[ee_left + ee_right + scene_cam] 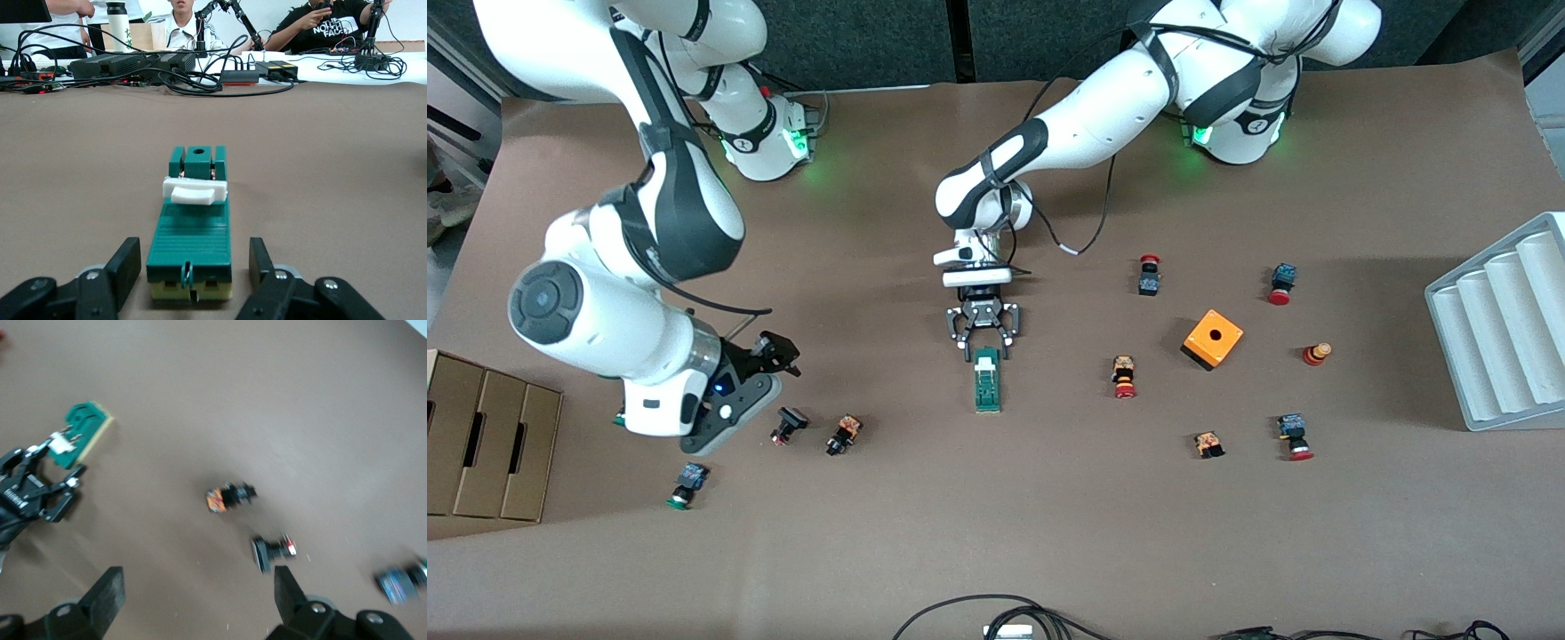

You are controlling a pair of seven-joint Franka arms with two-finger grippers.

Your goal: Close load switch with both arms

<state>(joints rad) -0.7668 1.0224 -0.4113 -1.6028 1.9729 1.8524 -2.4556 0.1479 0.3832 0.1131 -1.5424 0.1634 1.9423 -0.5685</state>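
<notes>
Brown paper covers the table [996, 533]. In the front view, one cardboard box [485, 444] sits at the nine o'clock edge. The right gripper [781, 353] hangs over the table beside it, fingers [110, 587] spread wide and holding nothing. Three buttons [787, 425] lie near it, from its four to its seven o'clock. The one switch [987, 380] lies mid-table, running from twelve to six o'clock. The left gripper [984, 342] is down at the switch's twelve o'clock end. Its fingers [130, 263] are partly open and straddle that end, a sliver of gap on each side. The white handle [195, 190] sits partway along the top. One orange box [1213, 339] is ringed by six buttons [1149, 274]. One white ribbed tray [1507, 324] is at three o'clock.
</notes>
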